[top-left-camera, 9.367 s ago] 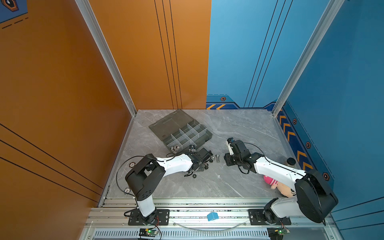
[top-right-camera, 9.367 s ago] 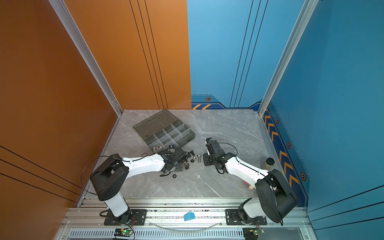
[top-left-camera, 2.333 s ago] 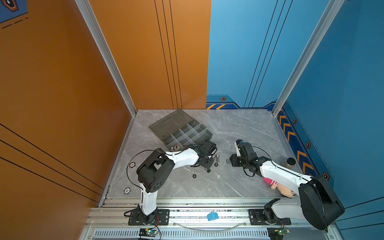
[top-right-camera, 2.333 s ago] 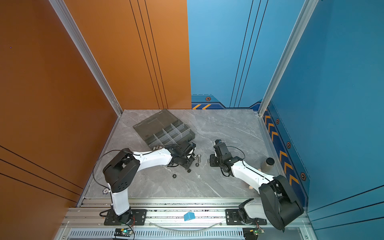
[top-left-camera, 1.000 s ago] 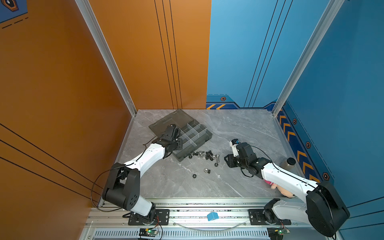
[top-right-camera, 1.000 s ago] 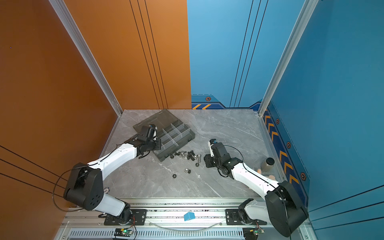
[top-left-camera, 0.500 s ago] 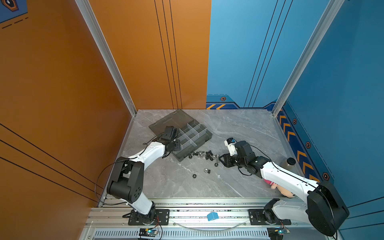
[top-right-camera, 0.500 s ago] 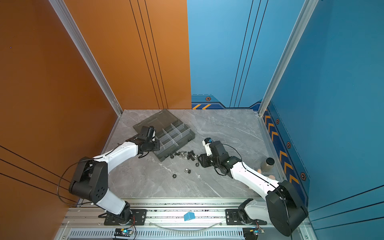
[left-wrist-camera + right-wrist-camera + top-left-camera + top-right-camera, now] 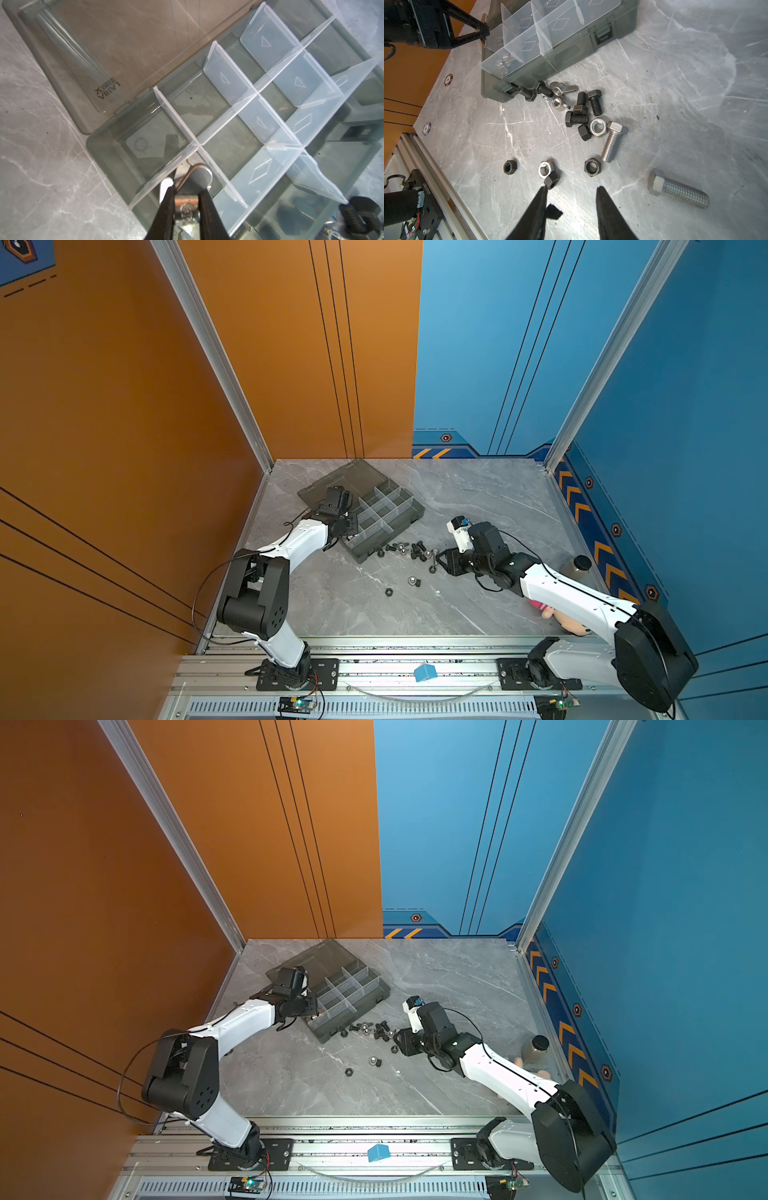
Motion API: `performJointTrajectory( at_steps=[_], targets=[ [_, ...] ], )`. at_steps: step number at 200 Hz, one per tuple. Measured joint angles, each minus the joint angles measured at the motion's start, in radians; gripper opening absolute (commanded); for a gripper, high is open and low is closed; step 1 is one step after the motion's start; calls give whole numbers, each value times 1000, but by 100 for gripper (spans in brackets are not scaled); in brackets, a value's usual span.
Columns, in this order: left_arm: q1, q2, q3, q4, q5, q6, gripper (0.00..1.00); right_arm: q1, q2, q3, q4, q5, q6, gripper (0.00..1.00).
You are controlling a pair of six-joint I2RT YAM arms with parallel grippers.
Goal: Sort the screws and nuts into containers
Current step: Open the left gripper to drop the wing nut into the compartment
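Note:
The smoky-grey organizer [image 9: 365,552] lies open at the back left, its containers split by clear dividers. My left gripper [image 9: 185,188] hangs over a compartment at its left end, shut on a shiny silver winged nut [image 9: 199,176]. More silver winged nuts [image 9: 503,60] lie in a corner compartment. Loose on the marble are several black screws [image 9: 595,101], a silver screw [image 9: 611,143] and a bigger one [image 9: 679,191]. Black nuts [image 9: 509,167] and silver nuts [image 9: 546,169] lie among them. My right gripper [image 9: 571,188] is open just short of a black nut [image 9: 552,181], holding nothing.
The box's flat lid [image 9: 336,485] lies open behind it. A black-capped bottle [image 9: 579,564] stands at the right edge, and a pink plush toy [image 9: 540,608] lies under my right arm. Two poker chips [image 9: 448,79] sit near the left wall.
My right gripper has turned a little beside the loose fasteners. My left gripper has risen and moved back from near the fasteners to over the box's left end.

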Motion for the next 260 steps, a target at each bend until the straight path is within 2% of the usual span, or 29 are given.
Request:
performJointTrajectory(
  at_steps=[11, 49, 84, 96, 126, 146, 218, 260],
  targets=[
    [0, 9, 0, 0, 0, 3, 0, 0, 1, 0, 0, 0, 0, 41],
    [1, 17, 0, 5, 0, 6, 12, 0, 3, 0, 0, 0, -2, 41],
    [1, 17, 0, 8, 0, 6, 16, 4, 3, 0, 0, 0, -2, 41],
    [1, 17, 0, 8, 0, 6, 23, 5, 3, 0, 0, 0, -2, 41],
    [1, 17, 0, 8, 0, 9, 24, 5, 3, 0, 0, 0, -2, 42],
    [1, 16, 0, 10, 3, 16, 36, 5, 3, 0, 0, 0, -2, 42],
    [1, -18, -33, 22, 26, 13, 39, 18, 31, 31, 0, 0, -10, 43],
    [1, -93, -43, -4, 66, -1, 46, 35, 98, 108, -13, -6, -109, 43]
  ],
)
